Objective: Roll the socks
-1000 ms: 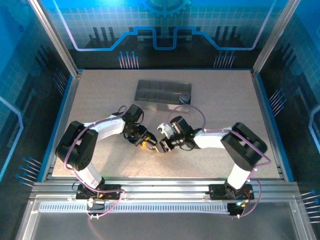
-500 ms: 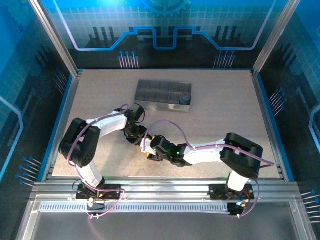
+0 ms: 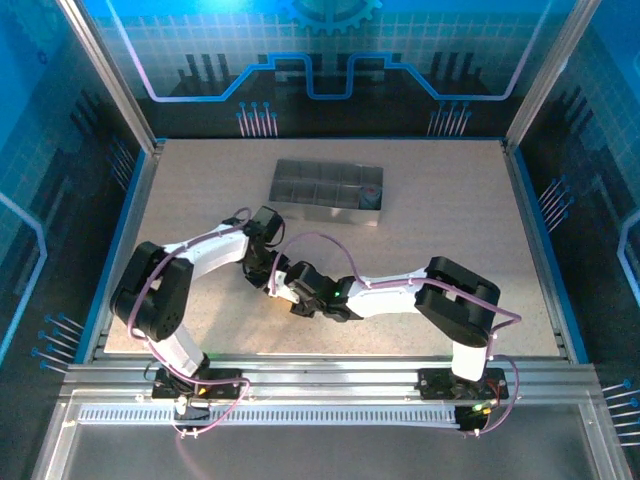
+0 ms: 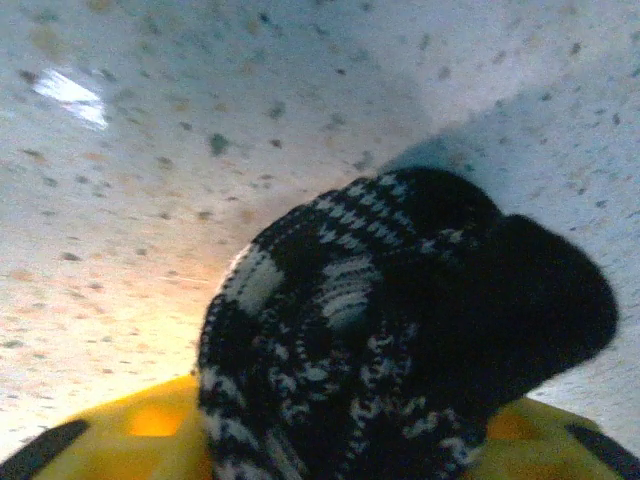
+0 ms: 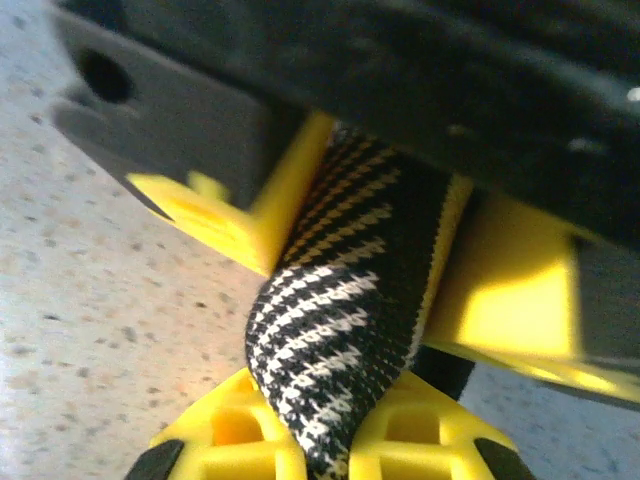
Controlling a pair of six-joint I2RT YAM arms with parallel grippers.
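Right end effector (image 5: 330, 445) now leftward, tight on striped sock (image 5: 345, 320)

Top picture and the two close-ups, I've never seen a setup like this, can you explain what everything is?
The top picture looks down on a speckled table with two robot arms, left and right, bolted at its near edge. A grey compartment tray sits further back. The close-ups come from a camera on each wrist. The right tool is shut on a black-and-white striped sock. The left tool is at the same sock, but I can't tell whether it grips.
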